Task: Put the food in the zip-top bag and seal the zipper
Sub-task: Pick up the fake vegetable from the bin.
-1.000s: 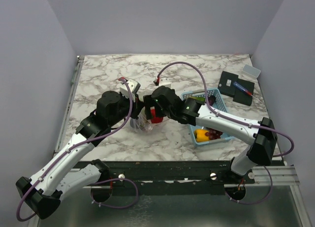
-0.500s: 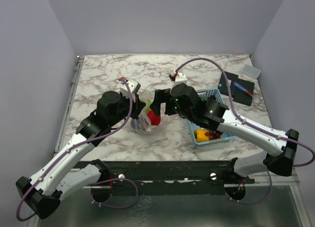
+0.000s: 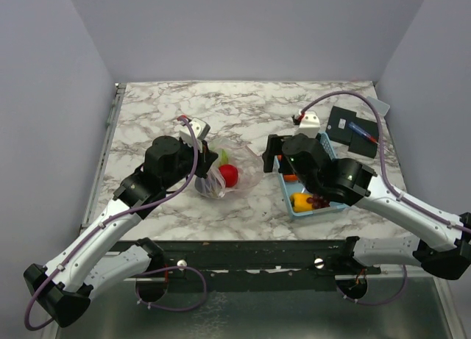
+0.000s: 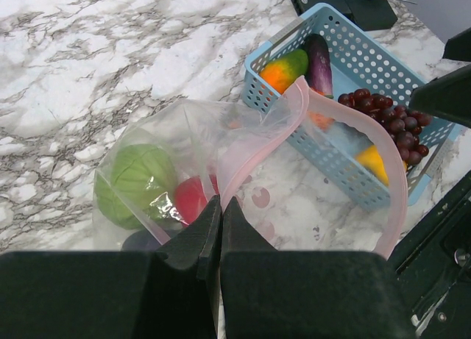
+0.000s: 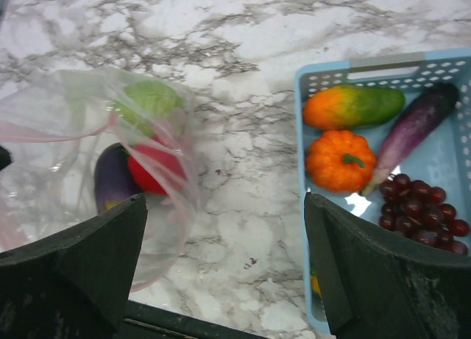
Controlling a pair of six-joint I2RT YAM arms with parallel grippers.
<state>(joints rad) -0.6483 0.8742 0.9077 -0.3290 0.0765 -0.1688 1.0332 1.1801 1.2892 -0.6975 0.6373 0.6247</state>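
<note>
The clear zip-top bag lies at the table's middle. My left gripper is shut on its mouth edge, holding the pinkish-red zipper open in a loop. Inside the bag lie the green cabbage, the red tomato and a dark purple piece. My right gripper is open and empty, between the bag and the basket. The basket holds an orange-green piece, the pumpkin, the eggplant, the grapes and a yellow piece.
The light-blue basket stands right of the bag, partly under my right arm. A black pad with a screwdriver and a small clear box lie at the back right. The table's front edge is close below the bag.
My right gripper has let go of the tomato in the bag and drawn back to the right, over the basket's left edge. The left gripper still holds the bag's mouth.
</note>
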